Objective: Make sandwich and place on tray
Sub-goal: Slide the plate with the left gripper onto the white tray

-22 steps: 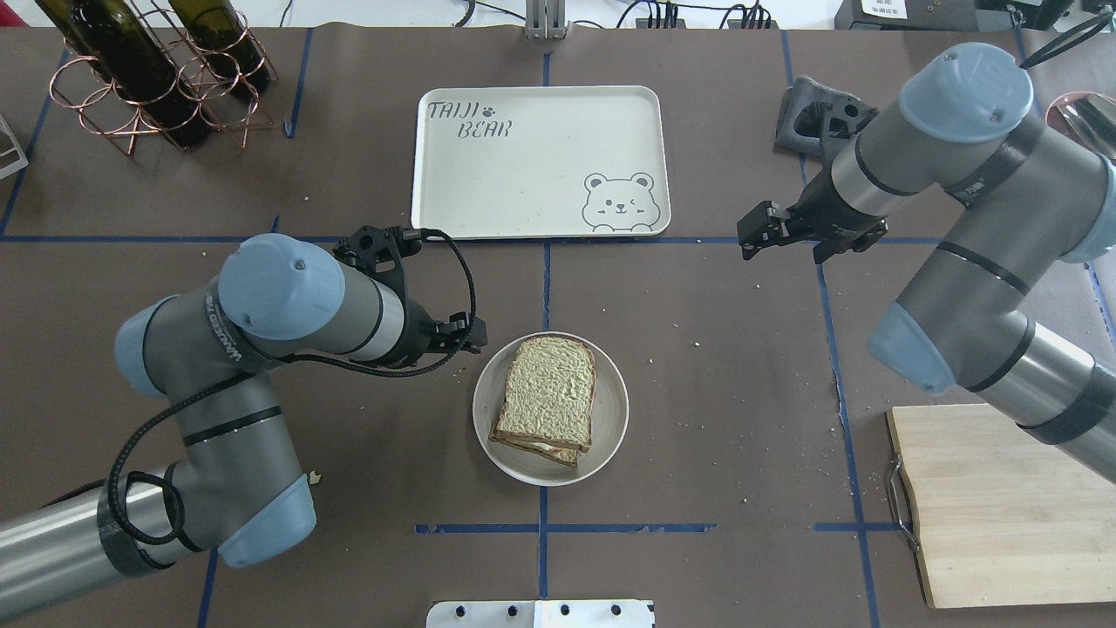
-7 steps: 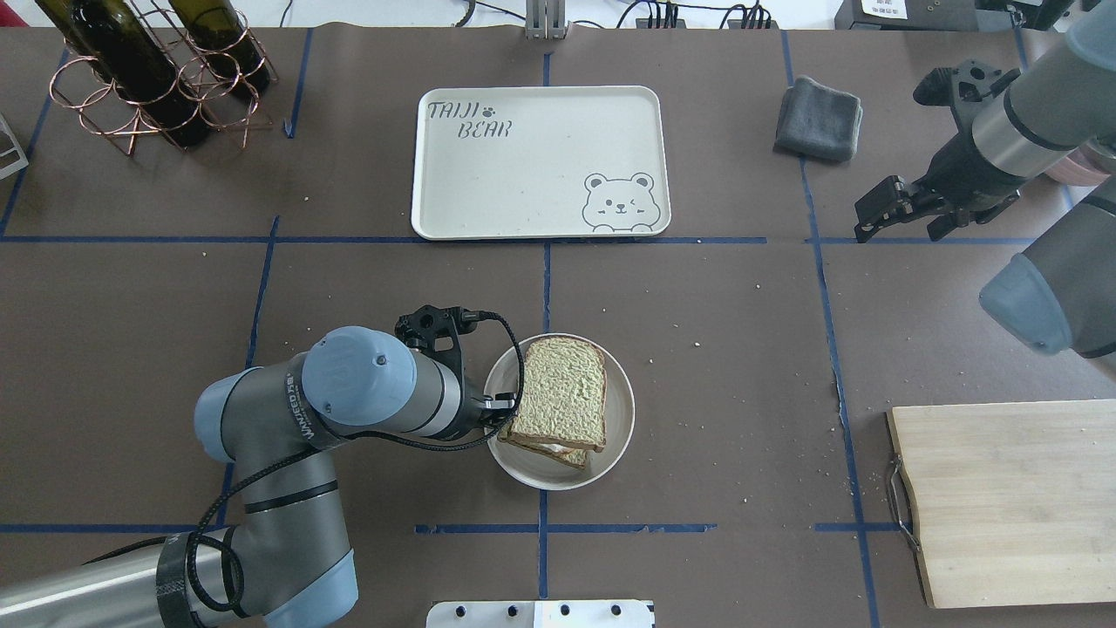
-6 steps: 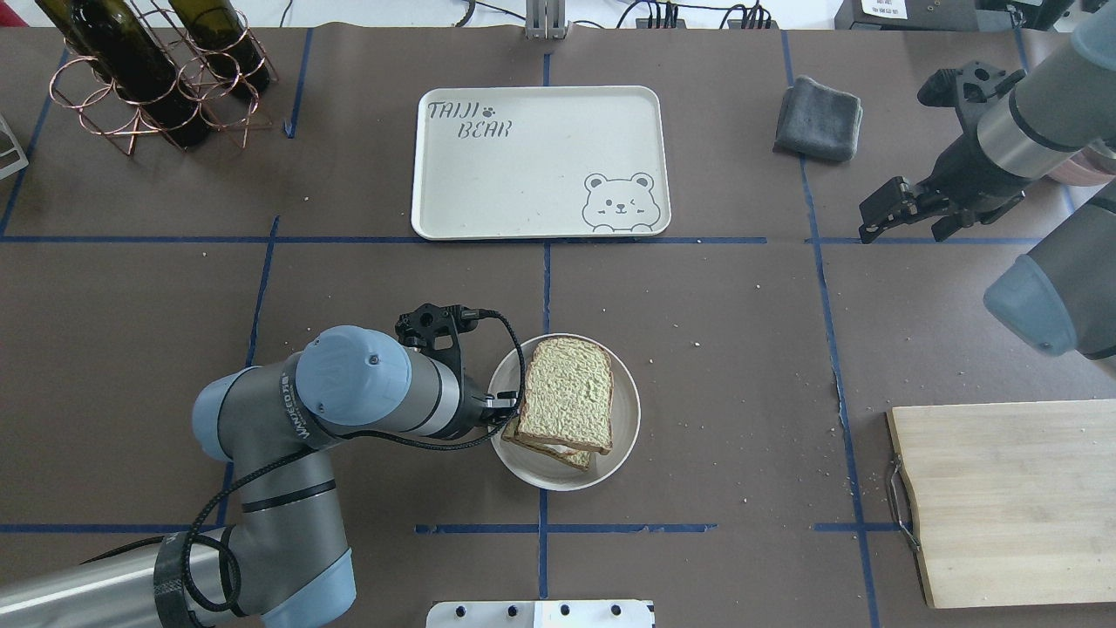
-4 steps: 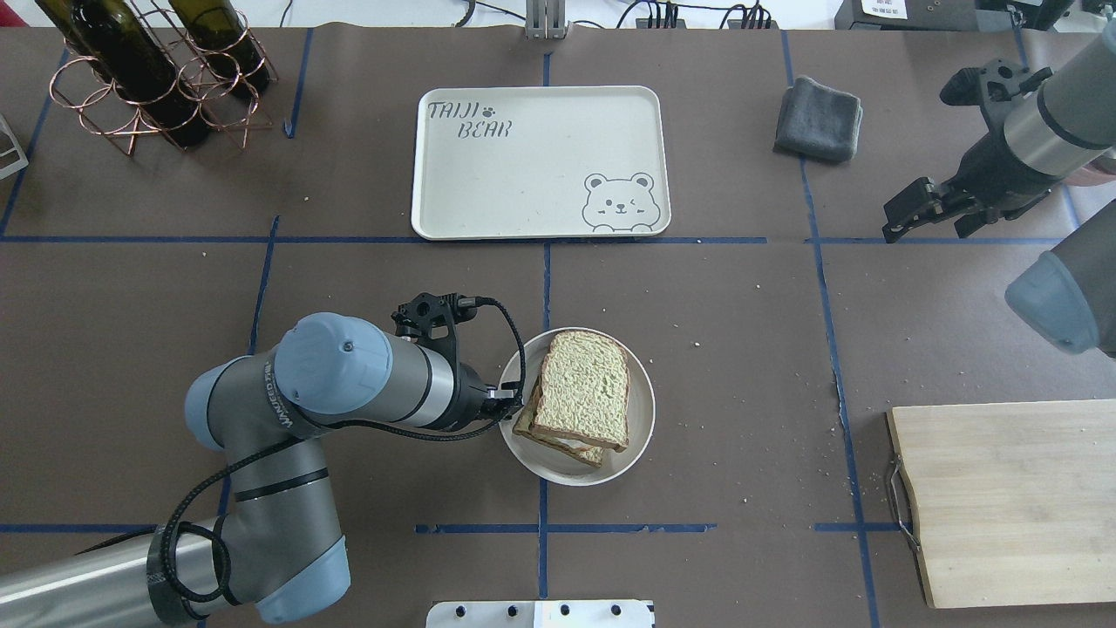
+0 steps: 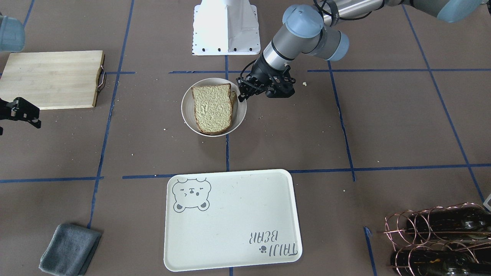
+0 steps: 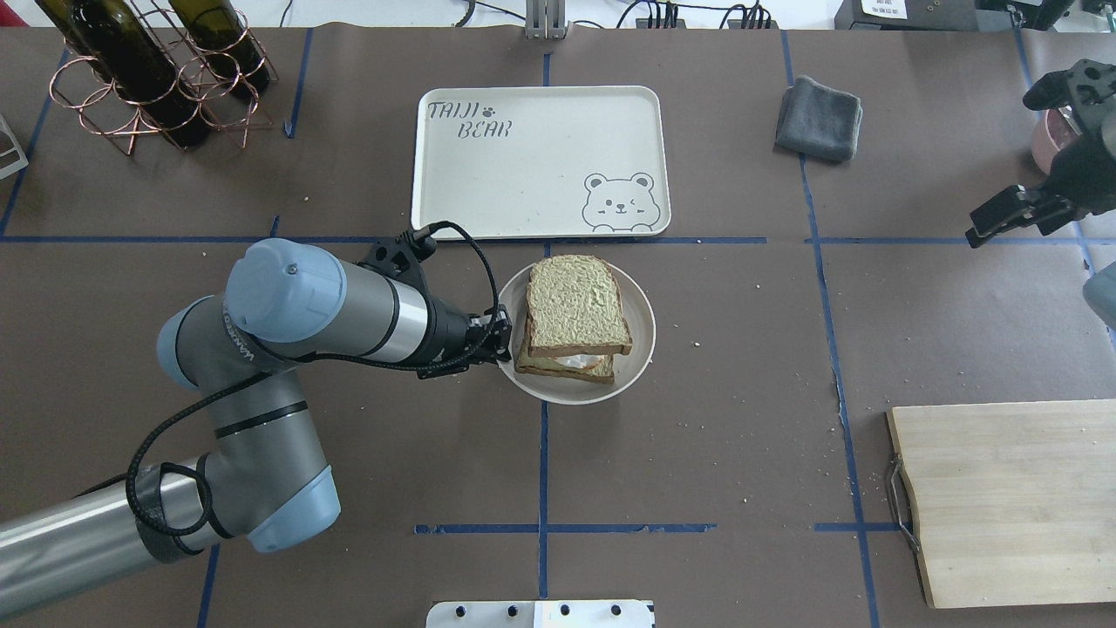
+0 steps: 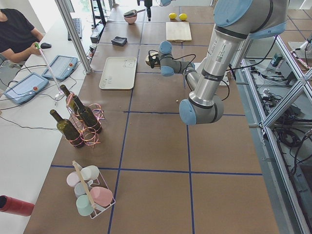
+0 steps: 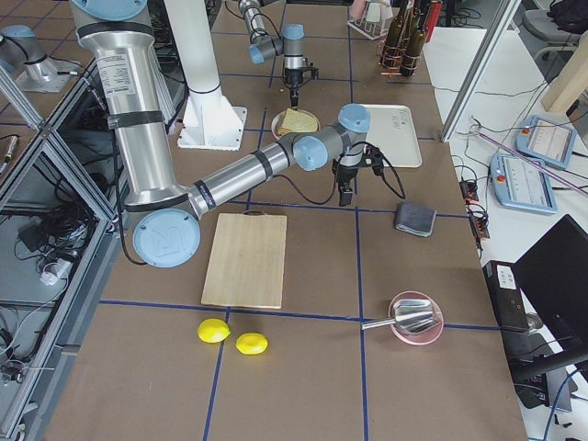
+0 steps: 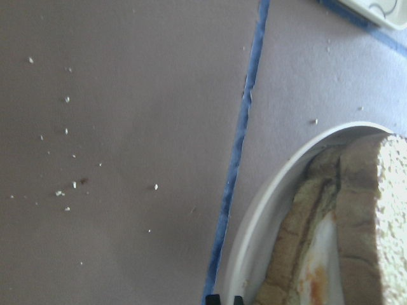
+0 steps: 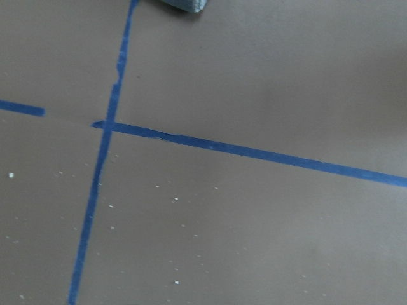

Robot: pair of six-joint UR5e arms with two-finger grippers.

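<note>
A round whitish plate (image 6: 567,392) near the centre of the bench (image 6: 741,349) carries the sandwich (image 6: 577,301), with egg white showing between its two slices. The left tool (image 6: 504,336) pinches the plate's rim. Just beyond, toward the far edge, lies the tray (image 6: 523,174), lettered "TAIJI BEAR". The right tool (image 6: 981,231) is spread.

Overhead cam high over brown paper-covered table (image 6: 715,419), looking fwd/down, front cam opposite, facing back, both share large cream rectangular bear-print tray (image 6: 540,157), end cams far off, left wrist cam close on small round whitish plate (image 9: 254,216), right wrist cam close on table
</note>
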